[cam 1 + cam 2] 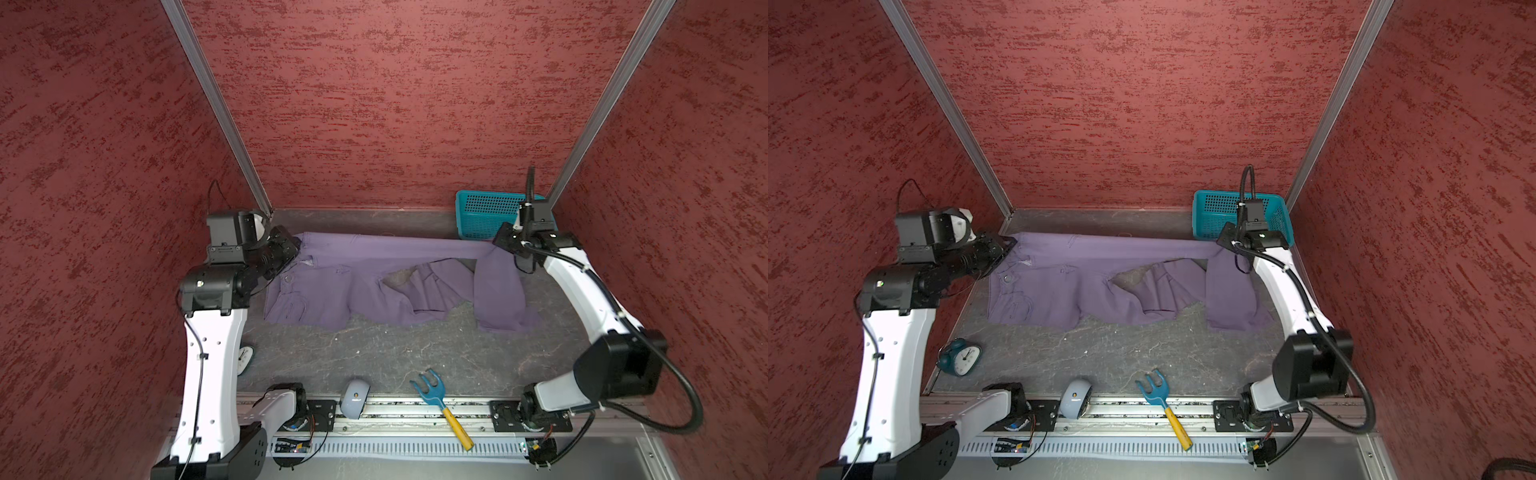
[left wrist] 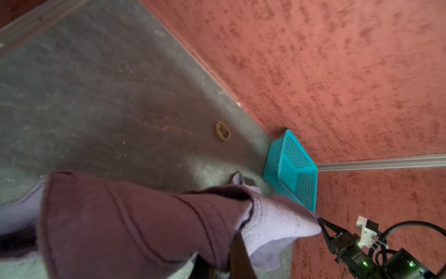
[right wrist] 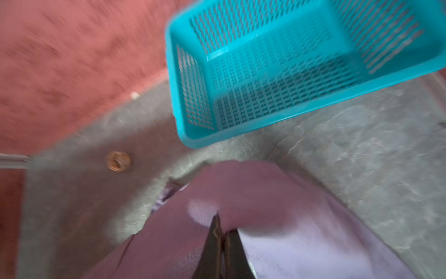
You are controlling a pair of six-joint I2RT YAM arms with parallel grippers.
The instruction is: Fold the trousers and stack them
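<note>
Tabletop [image 1: 395, 353] carries trousers [image 1: 324, 286] stretched along its back edge.

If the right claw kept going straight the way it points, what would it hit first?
The right gripper is pinching the trousers, so cloth comes first. Beyond that fold, after a strip of bare table, it would probably hit the near wall of the teal basket. The blurred wrist view leaves depth unsure.

I see: teal basket [image 1: 486, 216] right of centre, at back wall | alarm clock [image 1: 961, 357] lower left | grey rounded gadget [image 1: 354, 399], blue yellow-handled rake [image 1: 432, 392] bottom centre | brown ring [image 2: 222, 130] on worktop [image 1: 395, 353].
</note>
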